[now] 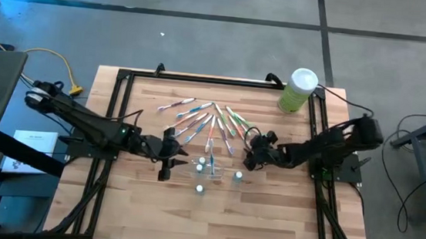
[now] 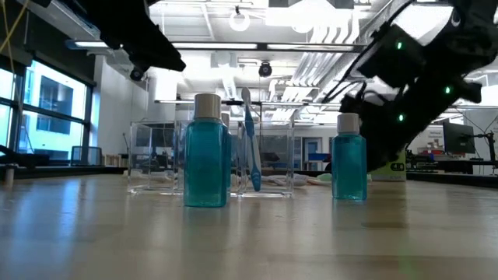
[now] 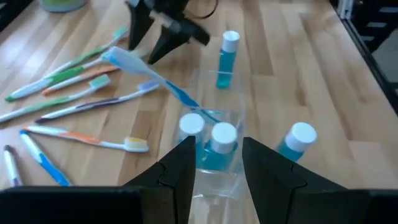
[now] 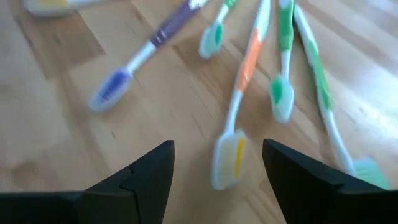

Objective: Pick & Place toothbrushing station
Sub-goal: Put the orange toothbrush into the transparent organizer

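Left gripper (image 3: 214, 165) sits near table centre, fingers apart w/ nothing between them, just short of the clear holder (image 3: 214, 134). Holder stands on the wooden table (image 1: 143, 206), front-centre. Inside it: two small blue-liquid bottles w/ white caps (image 3: 212, 144) and one blue toothbrush (image 3: 155, 78) leaning out over the rim, head toward the loose brushes. Low view shows that brush upright-ish in the holder (image 2: 210, 159), bottle (image 2: 206, 152) in front.

Two more white-capped bottles stand outside the holder: one just beside it on the near side (image 3: 296, 140), one farther off toward the right arm (image 3: 227, 59).

Right gripper (image 4: 217, 165) is over the fan of loose toothbrushes (image 1: 209, 121) behind the holder, fingers apart, empty, hovering right above an orange-handled brush w/ yellow bristles (image 4: 239, 106). Next to it lie green-handled brushes (image 4: 314, 74) and a purple-handled one w/ blue head (image 4: 140, 59). Brushes lie flat, spread like spokes, handles converging.

Green canister w/ white lid (image 1: 298, 91) lies at the table's far right corner, well apart from the rest.
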